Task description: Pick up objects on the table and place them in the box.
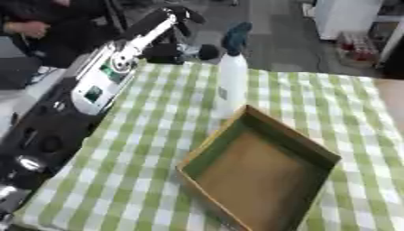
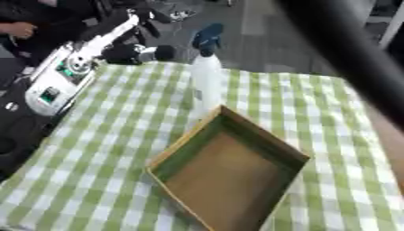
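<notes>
Open box [image 1: 260,176] nearest; behind it white spray bottle [image 1: 231,79], just beside blurred left robot hand [image 1: 170,53], grip perhaps unclear.

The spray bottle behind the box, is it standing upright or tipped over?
Upright. The white spray bottle stands on the checked cloth just behind the box, its dark trigger head on top.

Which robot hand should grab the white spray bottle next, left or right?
Left, probably. The left robot hand sits right beside the spray bottle, which stands just behind the box. The right robot hand or arm shows only in part, as a dark blur in the right eye view.
</notes>
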